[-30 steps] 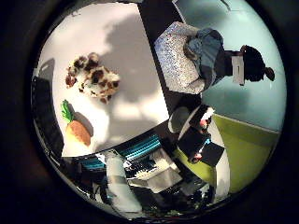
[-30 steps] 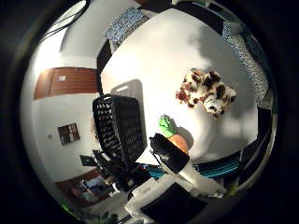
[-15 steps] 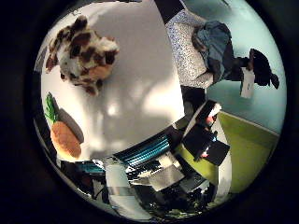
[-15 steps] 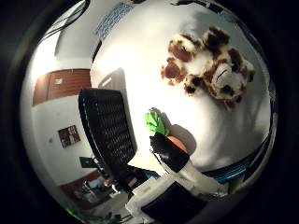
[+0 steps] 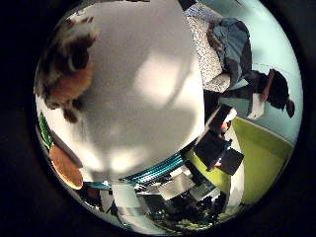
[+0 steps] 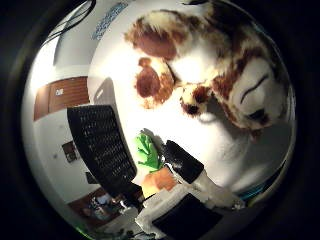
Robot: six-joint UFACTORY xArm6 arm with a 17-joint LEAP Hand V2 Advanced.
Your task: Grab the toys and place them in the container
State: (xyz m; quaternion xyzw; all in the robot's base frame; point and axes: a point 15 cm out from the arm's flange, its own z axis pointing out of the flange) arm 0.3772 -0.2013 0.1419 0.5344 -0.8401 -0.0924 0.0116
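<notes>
A brown and white plush dog [image 6: 215, 70] lies on the white table [image 5: 148, 89] and fills much of the right thumb side palm view, so it is close under the palm. A toy carrot with green leaves [image 6: 150, 155] lies on the table between the dog and a black mesh container [image 6: 105, 150]. In the right little finger side palm view the dog [image 5: 67, 64] sits at the picture's left edge, with the carrot [image 5: 61, 166] beside it. My hand [image 6: 195, 185] shows one straight finger reaching out over the carrot. It holds nothing.
A grey patterned chair [image 5: 212, 49] stands by the table's far side. A yellow-green floor area [image 5: 252, 158] lies beyond the table. A brown panel [image 6: 65, 90] shows on the wall behind the container.
The hand has dropped closer to the plush dog, which now looks much larger in both palm views. The toys and container have not moved on the table.
</notes>
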